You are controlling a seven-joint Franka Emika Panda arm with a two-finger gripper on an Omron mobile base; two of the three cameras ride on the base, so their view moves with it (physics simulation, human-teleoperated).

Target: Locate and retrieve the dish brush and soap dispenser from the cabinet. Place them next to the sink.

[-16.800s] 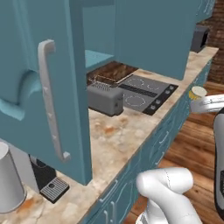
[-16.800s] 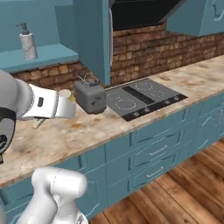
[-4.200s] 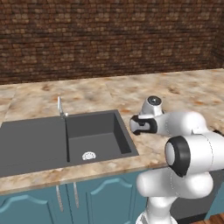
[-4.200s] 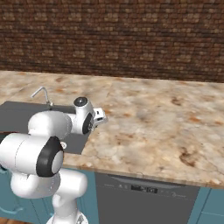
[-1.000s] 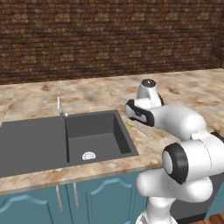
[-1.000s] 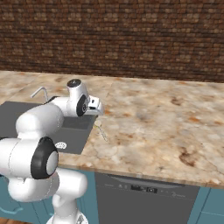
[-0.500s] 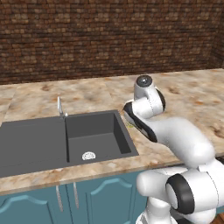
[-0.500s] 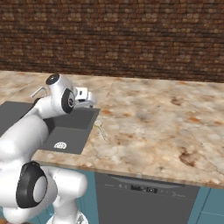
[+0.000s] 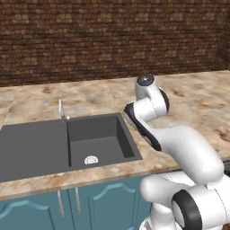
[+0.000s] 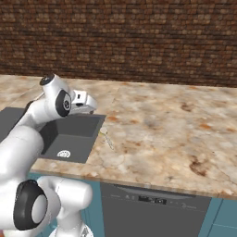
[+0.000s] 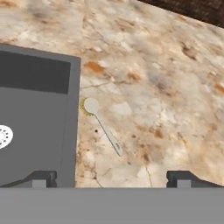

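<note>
Arm folded above the sink's right rim, jaws wide and empty.
The gripper (image 11: 112, 177) hung over the counter (image 11: 166, 87), looking down; just past it the brush (image 11: 99, 122) lay flat on the counter beside the sink (image 11: 39, 113), head nearest the rim.

Sink (image 9: 54, 148) dk grey; brush (image 11: 101, 124) yellowish head, pale handle; counter (image 10: 166, 134) beige-orange marbled; wall (image 9: 112, 40) brown brick.
</note>
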